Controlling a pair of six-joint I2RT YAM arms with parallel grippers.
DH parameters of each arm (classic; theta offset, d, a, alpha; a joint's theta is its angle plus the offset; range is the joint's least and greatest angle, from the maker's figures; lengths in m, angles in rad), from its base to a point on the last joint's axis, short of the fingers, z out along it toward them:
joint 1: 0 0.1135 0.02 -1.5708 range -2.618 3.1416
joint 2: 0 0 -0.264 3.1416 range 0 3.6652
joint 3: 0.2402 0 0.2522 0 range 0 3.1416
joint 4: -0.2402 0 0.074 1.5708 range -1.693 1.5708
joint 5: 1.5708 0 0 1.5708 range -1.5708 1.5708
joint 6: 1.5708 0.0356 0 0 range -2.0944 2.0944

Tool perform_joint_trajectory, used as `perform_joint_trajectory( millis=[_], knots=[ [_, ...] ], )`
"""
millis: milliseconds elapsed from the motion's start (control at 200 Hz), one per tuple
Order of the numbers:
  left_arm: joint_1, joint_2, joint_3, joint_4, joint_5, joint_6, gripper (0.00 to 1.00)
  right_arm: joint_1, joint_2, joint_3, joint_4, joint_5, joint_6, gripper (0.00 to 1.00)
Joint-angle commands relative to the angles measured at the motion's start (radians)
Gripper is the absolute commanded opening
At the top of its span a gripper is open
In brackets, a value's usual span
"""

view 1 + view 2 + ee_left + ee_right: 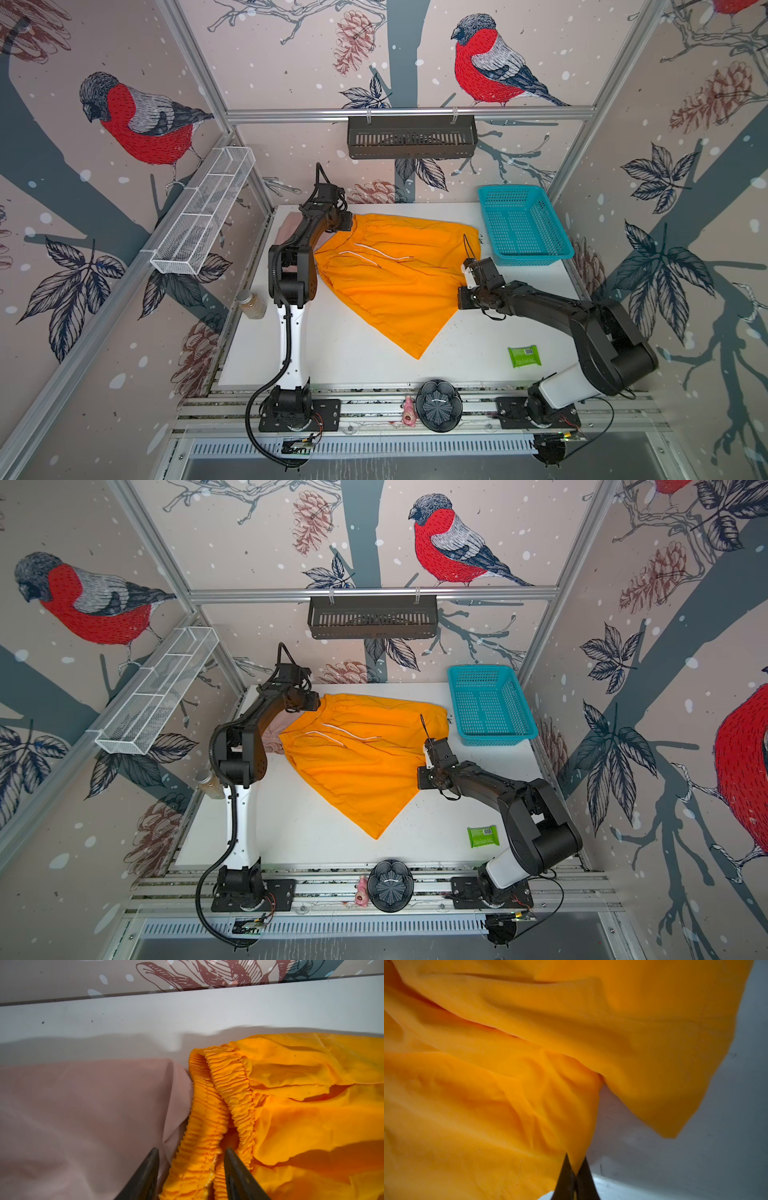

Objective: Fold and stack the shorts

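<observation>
Mid-tabletop, orange shorts [399,282] lie unfolded, pink shorts [83,1115] by the far left corner; no stack yet. Open, the left tool [191,1150] straddles the orange waistband [207,1105]; the right tool [575,1156] pinches their edge.

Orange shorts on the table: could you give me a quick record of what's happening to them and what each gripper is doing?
Garment in work: bright orange fabric shorts, spread out and rumpled on the white table
Other garment: dusty pink fabric shorts, touching the orange waistband
Left gripper: open, jaws astride the orange waistband
Right gripper: shut on the orange fabric's edge
Stacked: not yet
</observation>
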Motion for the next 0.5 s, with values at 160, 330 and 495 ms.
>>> perform_joint_trajectory(
  millis=[160, 330, 495],
  knots=[
    [-0.004, 0.039, 0.027, -0.035, 0.067, 0.028, 0.43, -0.001, 0.009, -0.002, 0.023, -0.018, -0.004, 0.03],
    [-0.003, 0.037, 0.033, -0.043, 0.078, 0.023, 0.13, -0.002, 0.015, 0.005, 0.022, -0.014, -0.01, 0.03],
    [-0.001, 0.01, 0.043, -0.053, -0.008, -0.007, 0.0, -0.021, 0.026, 0.038, -0.008, 0.017, -0.041, 0.03]
  ],
)
